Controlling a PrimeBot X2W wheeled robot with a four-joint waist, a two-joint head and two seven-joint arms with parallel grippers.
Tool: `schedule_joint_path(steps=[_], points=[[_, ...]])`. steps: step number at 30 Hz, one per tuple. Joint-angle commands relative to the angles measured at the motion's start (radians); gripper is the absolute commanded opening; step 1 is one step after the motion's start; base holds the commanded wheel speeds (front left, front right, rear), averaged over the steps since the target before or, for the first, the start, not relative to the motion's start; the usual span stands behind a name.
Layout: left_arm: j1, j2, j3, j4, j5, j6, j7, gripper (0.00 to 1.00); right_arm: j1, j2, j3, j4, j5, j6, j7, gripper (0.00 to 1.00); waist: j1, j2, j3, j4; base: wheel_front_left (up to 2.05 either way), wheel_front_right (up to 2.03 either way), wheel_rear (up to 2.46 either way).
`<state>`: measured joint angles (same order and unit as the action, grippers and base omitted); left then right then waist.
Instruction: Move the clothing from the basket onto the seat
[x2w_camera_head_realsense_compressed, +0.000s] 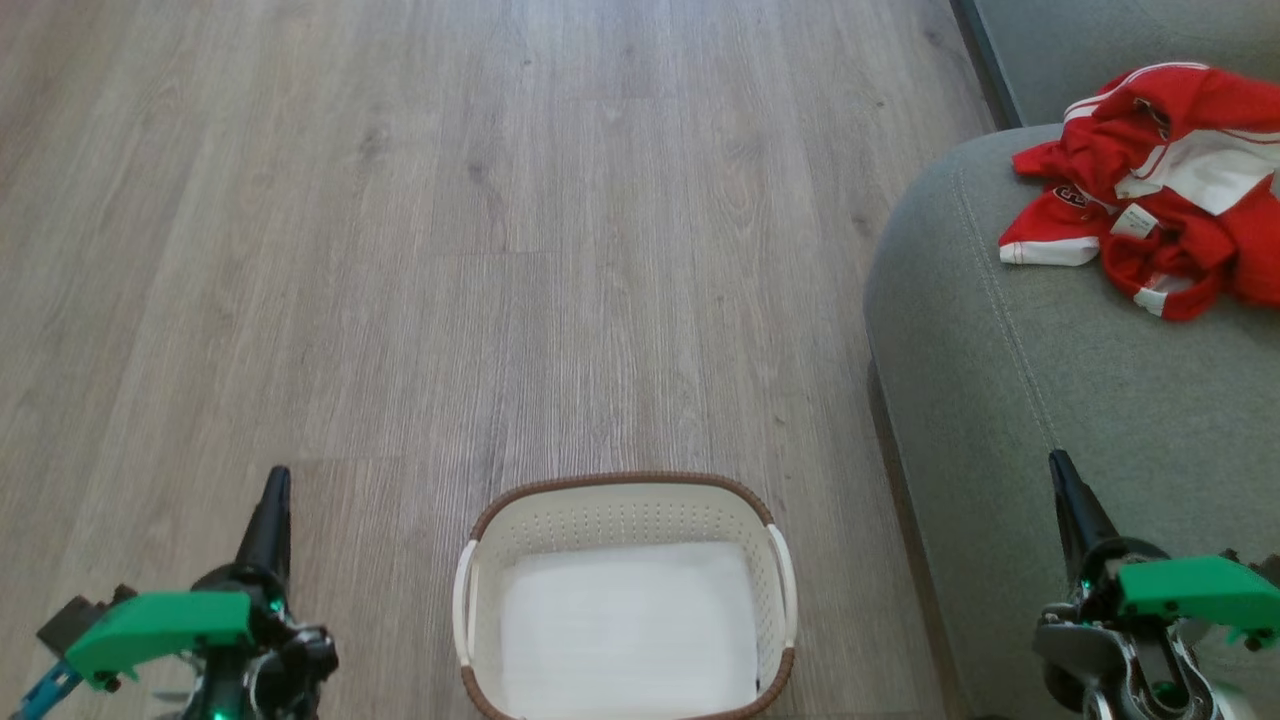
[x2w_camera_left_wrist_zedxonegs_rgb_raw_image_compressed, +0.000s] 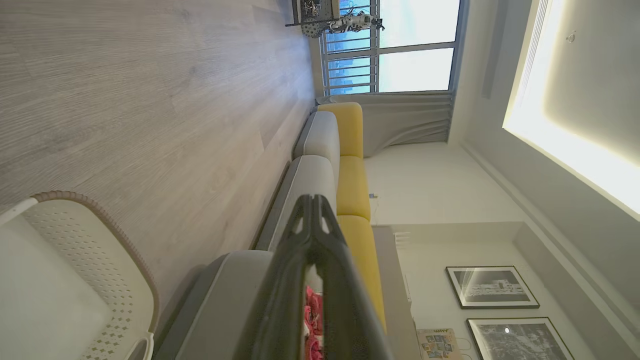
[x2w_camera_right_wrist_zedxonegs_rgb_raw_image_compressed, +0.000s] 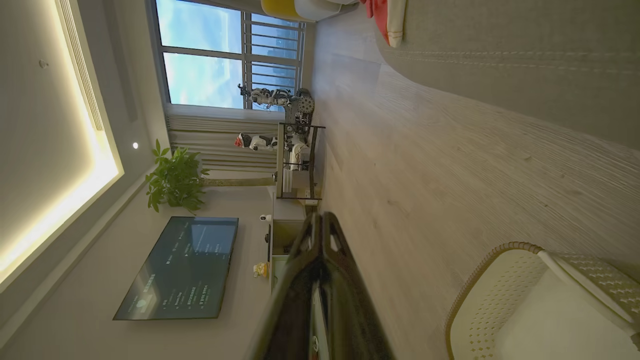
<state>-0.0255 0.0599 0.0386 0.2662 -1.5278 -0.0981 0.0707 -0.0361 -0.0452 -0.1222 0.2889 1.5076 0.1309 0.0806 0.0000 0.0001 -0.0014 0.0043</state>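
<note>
Both closed, empty: left gripper (x2w_camera_head_realsense_compressed: 277, 490), right gripper (x2w_camera_head_realsense_compressed: 1062, 475). Clothing (x2w_camera_head_realsense_compressed: 1150, 190) at two o'clock lies near the seat (x2w_camera_head_realsense_compressed: 1050, 400) edge and may slide off.

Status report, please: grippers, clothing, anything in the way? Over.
Left gripper and right gripper low, jaws shut, holding nothing. Clothing lies on the seat; basket on the floor, empty. Nothing in the way. Over.

Head view bright and even under soft daylight; the floor (x2w_camera_head_realsense_compressed: 500, 250) carries a pale sheen toward the top and the basket (x2w_camera_head_realsense_compressed: 620, 482) bottom is washed near-white. Wrist views: window (x2w_camera_left_wrist_zedxonegs_rgb_raw_image_compressed: 417, 70) blown out, ceiling cove light (x2w_camera_left_wrist_zedxonegs_rgb_raw_image_compressed: 565, 140) glaring warm, straight lines bowed at the edges. Fingers (x2w_camera_left_wrist_zedxonegs_rgb_raw_image_compressed: 345, 290) close to lens, soft-focus in both wrist views.
</note>
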Motion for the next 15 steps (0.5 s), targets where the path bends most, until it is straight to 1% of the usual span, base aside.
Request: schedule_joint_path(steps=[1, 8, 15], points=[[-0.069, 0.007, 0.042, -0.025, -0.034, -0.017, 0.012, 0.00, -0.066, -0.005, 0.014, -0.041, 0.035, 0.000, 0.016, 0.00, 0.0000, -0.0001, 0.001, -0.001, 0.00, 0.00, 0.00], [-0.081, 0.002, 0.059, -0.021, -0.094, -0.033, 0.030, 0.00, -0.072, -0.005, 0.008, -0.044, 0.101, 0.000, 0.033, 0.00, 0.0000, -0.0001, 0.004, -0.004, 0.00, 0.00, 0.00], [-0.081, 0.001, 0.061, -0.021, -0.093, -0.033, 0.031, 0.00, -0.072, -0.005, 0.008, -0.044, 0.101, 0.000, 0.033, 0.00, 0.0000, -0.0001, 0.004, -0.004, 0.00, 0.00, 0.00]])
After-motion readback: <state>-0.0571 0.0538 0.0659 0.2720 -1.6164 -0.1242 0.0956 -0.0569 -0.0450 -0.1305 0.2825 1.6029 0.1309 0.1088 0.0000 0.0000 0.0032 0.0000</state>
